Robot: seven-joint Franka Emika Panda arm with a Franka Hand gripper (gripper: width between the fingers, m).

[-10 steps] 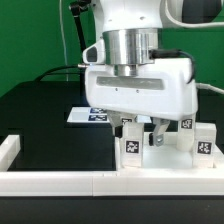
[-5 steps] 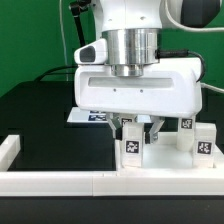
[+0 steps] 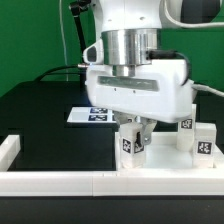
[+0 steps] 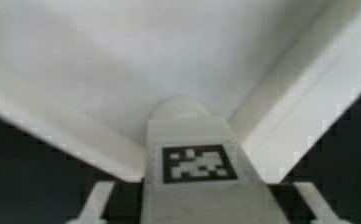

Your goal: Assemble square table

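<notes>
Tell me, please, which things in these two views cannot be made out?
- Gripper: in the exterior view its own body hides the tops of the fingers; they are closed on a tagged leg.
- Square table: partly hidden behind the gripper and leg blocks.
- Marker board: partly covered by the gripper.
- Wrist view: one tagged leg shows in the lower middle, surroundings blurred.

A black table (image 3: 40, 125) fills the exterior view. The marker board (image 3: 88, 114) lies flat on it, partly hidden, its tags showing. A low white border wall (image 3: 60, 181) runs along the table's near edge, with a short arm (image 3: 8, 148) turning up at the exterior view's left. A green backdrop (image 3: 30, 40) stands behind, and a black cable (image 3: 72, 35) hangs before it.
</notes>
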